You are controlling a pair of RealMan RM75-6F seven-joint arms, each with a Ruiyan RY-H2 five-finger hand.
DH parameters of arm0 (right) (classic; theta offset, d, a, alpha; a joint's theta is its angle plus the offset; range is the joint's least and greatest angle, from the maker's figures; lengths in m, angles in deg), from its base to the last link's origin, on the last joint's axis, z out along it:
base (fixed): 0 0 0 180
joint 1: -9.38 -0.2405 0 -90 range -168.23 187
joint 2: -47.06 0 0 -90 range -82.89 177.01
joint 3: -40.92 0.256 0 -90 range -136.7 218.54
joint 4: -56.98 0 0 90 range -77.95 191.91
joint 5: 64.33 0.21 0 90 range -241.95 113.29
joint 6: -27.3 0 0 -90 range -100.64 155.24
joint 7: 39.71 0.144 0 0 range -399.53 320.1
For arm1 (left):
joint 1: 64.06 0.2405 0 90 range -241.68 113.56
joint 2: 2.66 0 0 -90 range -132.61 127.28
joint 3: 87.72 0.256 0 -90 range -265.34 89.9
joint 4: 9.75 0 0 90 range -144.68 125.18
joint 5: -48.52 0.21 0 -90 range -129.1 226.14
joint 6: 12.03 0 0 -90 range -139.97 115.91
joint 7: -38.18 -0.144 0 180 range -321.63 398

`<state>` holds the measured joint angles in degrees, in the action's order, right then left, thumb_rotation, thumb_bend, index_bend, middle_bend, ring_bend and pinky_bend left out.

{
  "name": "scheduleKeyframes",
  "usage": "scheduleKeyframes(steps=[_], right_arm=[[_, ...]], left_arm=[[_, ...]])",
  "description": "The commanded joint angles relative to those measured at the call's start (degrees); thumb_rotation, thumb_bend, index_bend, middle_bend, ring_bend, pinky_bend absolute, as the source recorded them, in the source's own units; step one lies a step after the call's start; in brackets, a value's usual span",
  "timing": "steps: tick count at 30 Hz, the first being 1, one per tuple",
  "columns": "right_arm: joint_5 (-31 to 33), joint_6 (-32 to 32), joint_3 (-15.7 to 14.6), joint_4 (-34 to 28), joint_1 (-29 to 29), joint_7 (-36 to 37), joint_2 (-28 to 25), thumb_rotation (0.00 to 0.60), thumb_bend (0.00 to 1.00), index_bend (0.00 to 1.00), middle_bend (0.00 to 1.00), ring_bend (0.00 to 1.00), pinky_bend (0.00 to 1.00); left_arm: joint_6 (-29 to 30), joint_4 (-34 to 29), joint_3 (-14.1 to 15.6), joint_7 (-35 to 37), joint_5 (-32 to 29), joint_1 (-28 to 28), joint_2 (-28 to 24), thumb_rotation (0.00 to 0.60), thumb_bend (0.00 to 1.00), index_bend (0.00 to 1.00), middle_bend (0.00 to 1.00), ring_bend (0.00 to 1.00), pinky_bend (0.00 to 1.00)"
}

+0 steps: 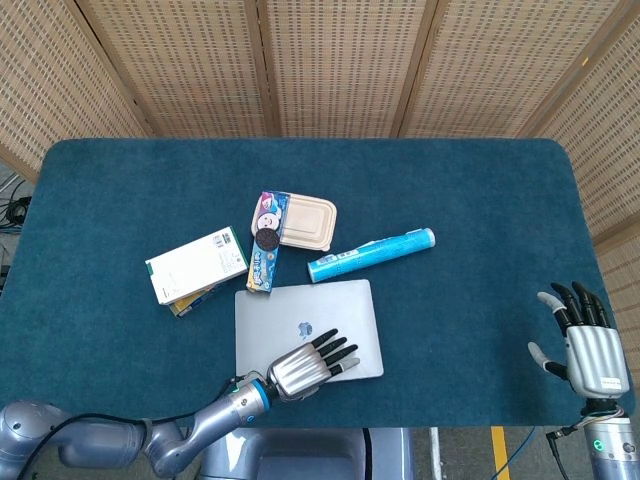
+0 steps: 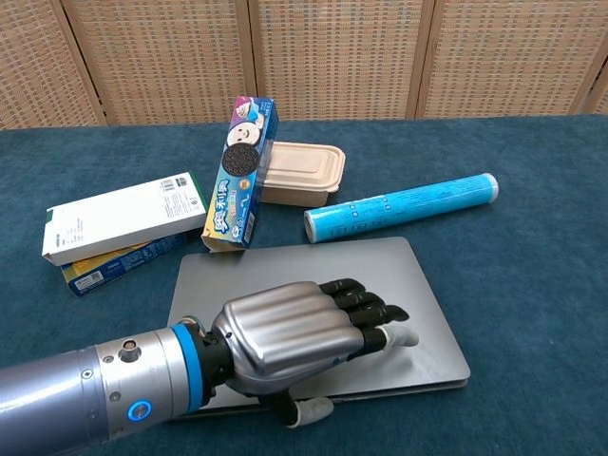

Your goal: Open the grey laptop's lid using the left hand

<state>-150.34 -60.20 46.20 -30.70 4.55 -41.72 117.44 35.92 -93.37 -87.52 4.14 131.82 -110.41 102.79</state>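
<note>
Grey laptop [image 2: 313, 275] lid raised slightly; left hand [image 2: 294, 337] grips its front edge. Right hand [image 1: 590, 345] empty, fingers apart.

left robot hand [image 2: 294, 337] on laptop [image 2: 380, 275], boxes [image 2: 123, 217] behind-left, tube [image 2: 399, 207] behind-right

silver hand [image 2: 294, 337], black fingers [image 2: 366, 302], seemingly pale tips

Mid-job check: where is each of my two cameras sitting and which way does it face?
Head view: high above the near edge, looking steeply down on the table; left hand and right hand both show.
Chest view: low at the near edge, facing forward across the table; only the left hand and forearm show.
Shared: left hand on the grey laptop.
</note>
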Motion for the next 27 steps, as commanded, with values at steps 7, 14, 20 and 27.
scheduleKeyframes(steps=[7, 14, 20, 27], right_arm=[[-0.2, 0.0, 0.0, 0.2, 0.0, 0.4, -0.1, 0.6, 0.26, 0.23, 0.15, 0.0, 0.11], [-1.2, 0.6, -0.1, 0.1, -0.8, 0.5, -0.2, 0.6, 0.26, 0.23, 0.15, 0.0, 0.11], [-2.2, 0.7, -0.3, 0.0, -1.2, 0.8, -0.3, 0.6, 0.26, 0.23, 0.15, 0.0, 0.11], [-2.7, 1.4, -0.8, -0.4, -1.5, 0.8, -0.8, 0.6, 0.26, 0.23, 0.15, 0.0, 0.11]], left_arm=[[3.6, 1.7, -0.1, 0.7, 3.9, -0.1, -0.4, 0.6, 0.43, 0.05, 0.0, 0.0, 0.0], [7.6, 3.3, -1.0, 3.1, 8.0, -0.4, -1.9, 0.6, 0.43, 0.05, 0.0, 0.0, 0.0], [10.7, 4.2, -2.0, 5.7, 10.5, -0.8, -2.8, 0.6, 0.42, 0.05, 0.0, 0.0, 0.0], [13.1, 4.3, -3.9, 7.7, 11.1, -0.8, -4.0, 0.6, 0.41, 0.05, 0.0, 0.0, 0.0]])
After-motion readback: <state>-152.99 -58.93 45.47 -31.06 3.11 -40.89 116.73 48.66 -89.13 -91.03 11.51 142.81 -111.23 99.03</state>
